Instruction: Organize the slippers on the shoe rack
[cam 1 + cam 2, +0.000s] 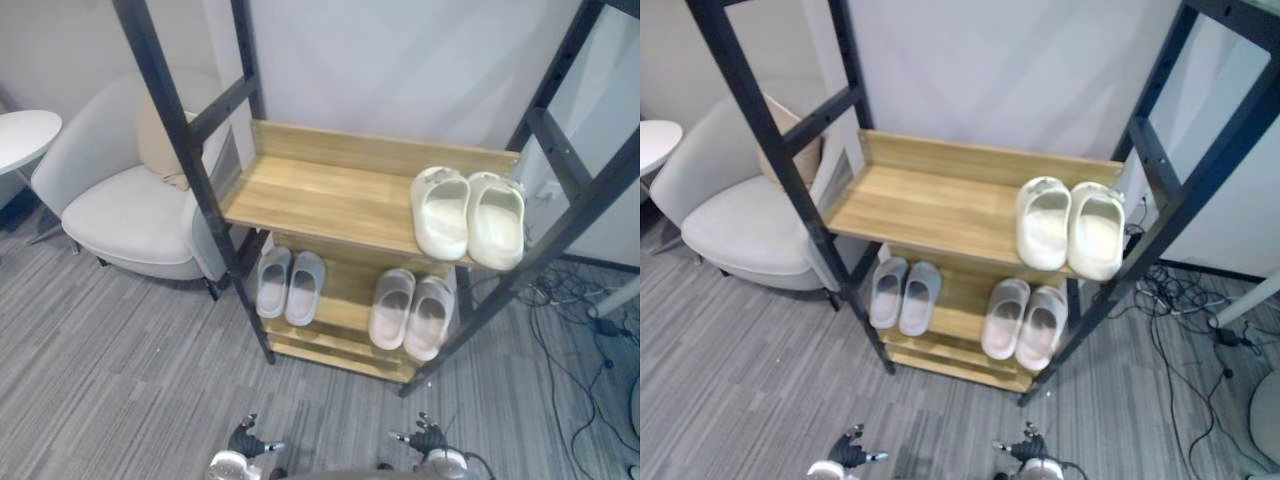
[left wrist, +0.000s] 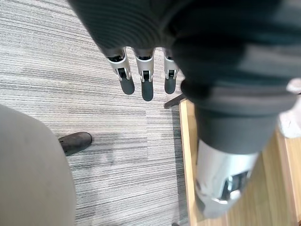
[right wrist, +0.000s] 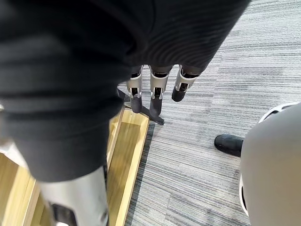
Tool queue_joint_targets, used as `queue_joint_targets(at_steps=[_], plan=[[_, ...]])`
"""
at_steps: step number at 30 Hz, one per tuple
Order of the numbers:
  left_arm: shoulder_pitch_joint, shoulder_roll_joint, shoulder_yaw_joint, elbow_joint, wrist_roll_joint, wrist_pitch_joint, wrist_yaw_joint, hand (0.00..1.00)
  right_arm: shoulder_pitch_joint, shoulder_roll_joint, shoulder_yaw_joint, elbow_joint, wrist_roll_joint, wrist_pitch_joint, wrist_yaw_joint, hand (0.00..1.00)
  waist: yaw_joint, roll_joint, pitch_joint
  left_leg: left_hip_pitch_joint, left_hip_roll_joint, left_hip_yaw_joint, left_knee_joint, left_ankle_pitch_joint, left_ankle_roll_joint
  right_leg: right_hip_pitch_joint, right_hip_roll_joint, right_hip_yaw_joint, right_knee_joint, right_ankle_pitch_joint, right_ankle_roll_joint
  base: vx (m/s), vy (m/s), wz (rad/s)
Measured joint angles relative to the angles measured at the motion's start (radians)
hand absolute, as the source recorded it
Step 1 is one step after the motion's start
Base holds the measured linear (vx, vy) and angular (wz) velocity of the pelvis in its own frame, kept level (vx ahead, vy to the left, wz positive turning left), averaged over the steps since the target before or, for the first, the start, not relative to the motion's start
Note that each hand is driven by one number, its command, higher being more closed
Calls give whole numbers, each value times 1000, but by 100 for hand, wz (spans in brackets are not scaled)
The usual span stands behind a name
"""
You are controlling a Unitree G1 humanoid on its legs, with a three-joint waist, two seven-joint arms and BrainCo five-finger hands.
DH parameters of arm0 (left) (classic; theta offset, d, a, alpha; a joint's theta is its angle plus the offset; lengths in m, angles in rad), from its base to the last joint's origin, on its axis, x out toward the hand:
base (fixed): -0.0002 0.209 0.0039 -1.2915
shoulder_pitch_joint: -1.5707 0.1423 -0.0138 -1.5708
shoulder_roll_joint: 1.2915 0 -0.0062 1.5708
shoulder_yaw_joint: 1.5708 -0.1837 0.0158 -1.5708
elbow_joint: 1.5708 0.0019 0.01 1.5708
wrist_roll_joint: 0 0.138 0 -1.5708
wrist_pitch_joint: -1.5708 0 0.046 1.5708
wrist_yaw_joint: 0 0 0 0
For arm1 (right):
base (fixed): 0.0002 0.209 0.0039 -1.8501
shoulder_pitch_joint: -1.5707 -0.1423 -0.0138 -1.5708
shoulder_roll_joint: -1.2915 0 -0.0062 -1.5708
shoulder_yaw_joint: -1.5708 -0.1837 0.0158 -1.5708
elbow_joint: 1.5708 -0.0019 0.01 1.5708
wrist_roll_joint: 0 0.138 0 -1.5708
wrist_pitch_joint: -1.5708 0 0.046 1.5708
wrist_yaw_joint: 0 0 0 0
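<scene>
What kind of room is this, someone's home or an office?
Probably an office lounge corner set up like a home entryway: a wooden shoe rack holding slippers, a pale armchair by a round table, and grey carpet flooring.

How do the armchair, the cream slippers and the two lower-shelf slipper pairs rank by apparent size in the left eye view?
1. armchair
2. cream slippers, on the upper shelf, nearer the camera, so unsure
3. right lower pair
4. left lower pair, slightly smaller

2 head eyes overlook shoe rack (image 1: 320, 195); wrist cameras face floor (image 2: 94, 94) closely.
</scene>
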Motion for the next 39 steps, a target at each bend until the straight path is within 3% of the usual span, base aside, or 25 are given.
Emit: queue_joint_targets(at_steps=[2, 4, 5, 7, 9, 11, 12, 13, 14, 16, 17, 20, 23, 24, 25, 26, 27, 29, 31, 33, 34, 35, 36, 37, 39], plan=[[-1, -4, -1, -3, 0, -2, 4, 0, -6, 1, -2, -4, 1, -6, -4, 0, 1, 1, 4, -28, -10, -22, 56, -32, 9, -57, -38, -11, 156, -86, 16, -31, 34, 30], [-1, 1, -12, -12, -1, -3, 10, 0, -5, 5, -2, -11, 1, -9, -6, 0, 1, -15, 16, -41, -47, -83, 114, -75, 20, -97, -118, -19, 382, -178, 26, -32, 22, 77], [-3, 2, -21, -12, -1, -2, 13, 0, -6, 2, -1, -14, 1, -10, -4, 0, 0, -13, 19, -41, -51, -110, 118, -76, 22, -117, -132, 1, 454, -182, 27, -22, -14, 107], [-3, 4, -25, -22, -3, -2, 14, 0, -9, 1, -1, -15, 1, -18, -4, 0, -2, -10, 23, -48, -60, -200, 135, -75, 23, -164, -119, 141, 616, -165, -5, 10, -50, 127], [-8, 11, -20, -39, -7, -2, 15, 0, 0, 10, 2, -14, 1, -18, -3, 0, 0, -28, 25, -73, -66, -273, 143, -72, 26, -170, -63, 298, 613, -213, -25, 16, -157, 124], [-13, 12, -9, -43, -22, -2, 14, 0, -7, 20, 2, -14, 3, -26, -2, 0, 0, -37, 25, -131, -93, -348, 144, -40, 7, -146, -3, 458, 465, -319, -52, 47, -250, 102], [-16, 12, -2, -42, -24, -2, 14, 0, -13, 24, 2, -15, 3, -26, -1, 0, 0, -49, 27, -149, -108, -366, 147, -32, -5, -127, -9, 475, 420, -350, -50, 36, -249, 96], [-26, 13, 3, -37, -31, -1, 15, 0, -22, 26, 11, -35, 3, -17, 2, 0, 2, -44, 46, -168, -120, -394, 149, -23, -22, -110, -20, 459, 375, -373, -3, -11, -173, 83], [-35, 5, 7, -39, -32, -2, 14, 0, -17, 5, 26, -91, 9, -2, 2, 0, 1, -33, 71, -174, -114, -420, 146, -11, -24, -105, -15, 420, 370, -369, -11, 5, -219, 85], [-31, -13, 21, -49, -32, -9, 13, 0, 2, -44, 37, -111, 81, -85, 66, 0, 17, -4, 78, -181, -84, -430, 142, -11, -37, -89, 16, 401, 349, -359, -23, 53, -174, 47], [-21, -8, 21, -54, -40, -15, 10, 0, 4, -40, 12, -111, 54, -62, 78, 0, 19, -2, 77, -182, -71, -432, 147, -15, -44, -62, 31, 375, 312, -345, -29, 139, -99, 41], [-21, -2, 43, -69, -51, -20, -8, 0, 29, -28, -5, -89, 43, -48, 80, 0, 21, -16, 85, -241, -69, -354, 196, 2, -52, -28, 42, 297, 274, -329, -38, 143, -88, 66], [-21, 3, 46, -83, -52, -21, -7, 0, 27, 4, -38, -86, 28, -47, 62, 0, 18, -28, 96, -271, -35, -63, 208, 31, 1, -15, 39, 221, 278, -309, -42, 46, -34, 75], [-26, 8, 46, -82, -52, -20, -7, 0, 27, 12, -38, -86, 10, -47, 53, 0, 18, -34, 105, -266, 2, 170, 237, -18, 79, 6, 43, 184, 276, -307, -43, 22, 4, 52], [-34, 12, 43, -82, -52, -20, -7, 0, 25, 14, -37, -87, 2, -47, 51, 0, 22, -36, 106, -273, 24, 239, 269, -35, 100, 10, 42, 176, 276, -307, -43, 32, -5, 65], [-39, 16, 27, -78, -52, -18, -7, 0, 20, 13, -36, -89, 1, -49, 50, 0, 23, -31, 107, -308, 64, 377, 363, -80, 140, 27, 42, 139, 265, -308, -43, 39, -2, 57], [-41, 13, 12, -78, -52, -18, -7, 0, 20, 8, -37, -89, 1, -49, 47, 0, 15, -22, 106, -319, 75, 413, 402, -102, 147, 39, 42, 121, 256, -309, -42, 86, 78, 73], [-47, 2, -2, -78, -53, -18, -7, 0, 12, 2, -37, -87, 1, -47, 37, 0, 15, -6, 101, -337, 57, 397, 422, -113, 125, 46, 31, 93, 246, -318, -28, 85, 124, 55], [-55, 2, -3, -71, -60, -17, -7, 0, 7, 7, -37, -83, 1, -45, 30, 0, 11, -14, 108, -340, 3, 356, 399, -129, 114, 51, 4, 59, 267, -320, -23, 60, 165, 70], [-69, 1, -27, -51, -80, -14, -5, 0, 14, 5, -40, -82, 1, -37, 30, 0, 5, -12, 110, -326, -22, 301, 398, -146, 120, 1, -28, 42, 474, -315, -8, 58, 168, 93], [-73, 4, -34, -44, -80, -15, -5, 0, 17, 5, -43, -89, 4, -38, 30, 0, 5, -18, 113, -310, -38, 274, 396, -151, 127, -36, -49, 55, 603, -293, 17, 168, 216, 98], [-74, 15, -47, -41, -80, -15, -6, 0, 14, 10, -43, -90, 3, -38, 29, 0, 5, -34, 117, -280, -63, 232, 381, -153, 129, -105, -70, 103, 778, -242, 12, 168, 177, 116], [-77, 32, -78, -37, -80, -12, -5, 0, 16, 21, -50, -97, 2, -41, 30, 0, -7, -41, 123, -255, -88, 182, 369, -158, 134, -178, -60, 176, 937, -241, 3, 235, 161, 117], [-81, 34, -83, -37, -80, -11, -6, 0, 17, 22, -50, -104, 1, -43, 31, 0, -8, -46, 124, -241, -96, 155, 361, -160, 137, -212, -37, 214, 978, -276, -1, 212, 83, 119], [-77, 27, -81, -36, -84, -12, -6, 0, 18, 15, -48, -111, 1, -46, 32, 0, -4, -39, 127, -178, -109, 91, 310, -161, 137, -294, 25, 260, 938, -346, -16, 262, 66, 93]])
